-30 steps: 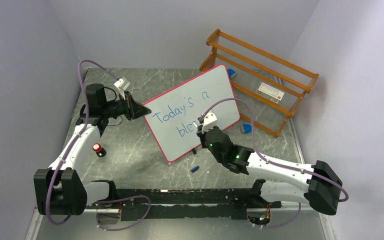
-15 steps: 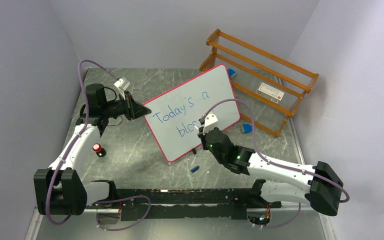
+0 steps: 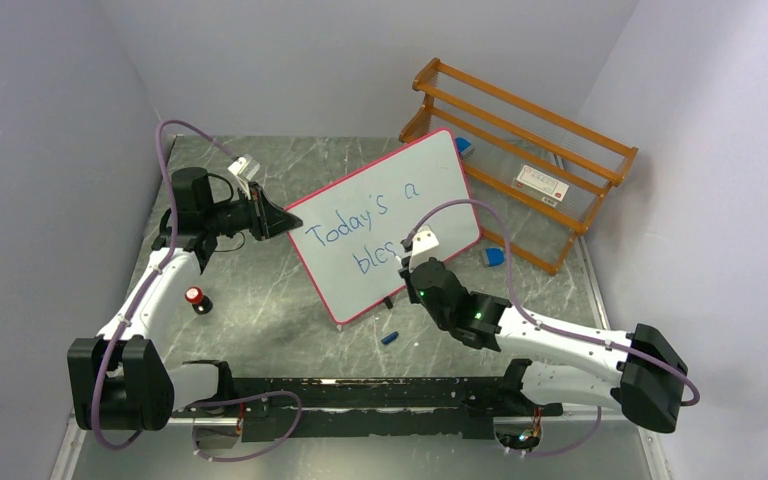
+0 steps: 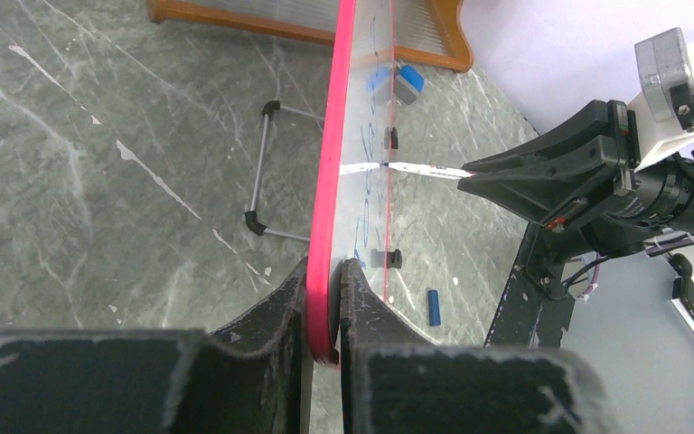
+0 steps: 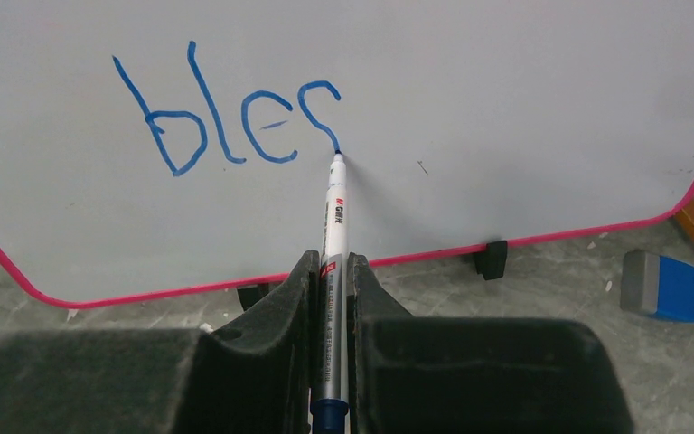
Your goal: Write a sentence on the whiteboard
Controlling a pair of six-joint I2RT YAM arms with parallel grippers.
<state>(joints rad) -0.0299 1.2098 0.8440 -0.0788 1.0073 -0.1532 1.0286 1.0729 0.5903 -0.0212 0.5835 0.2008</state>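
The whiteboard [image 3: 430, 185] stands tilted on its black feet, with a pink-red rim. The sentence [image 3: 360, 228] reads "Today's a" on top and "bles" [image 5: 226, 122] below, in blue. My left gripper [image 3: 282, 222] is shut on the board's left rim [image 4: 325, 262], seen edge-on in the left wrist view. My right gripper [image 3: 408, 262] is shut on a white marker [image 5: 333, 244] with a blue end. The marker tip touches the board at the end of the "s" stroke. The marker also shows in the left wrist view [image 4: 416, 169].
A wooden rack [image 3: 530, 150] stands behind the board at the right. A blue eraser [image 3: 493, 257] lies by the board's right corner, also in the right wrist view [image 5: 667, 286]. A blue cap [image 3: 389, 338] lies in front. A red-topped knob [image 3: 196, 298] sits at left.
The marker has drawn more of the "s" after "ble". My right gripper has shifted slightly right and down along the board. The left arm has not moved.
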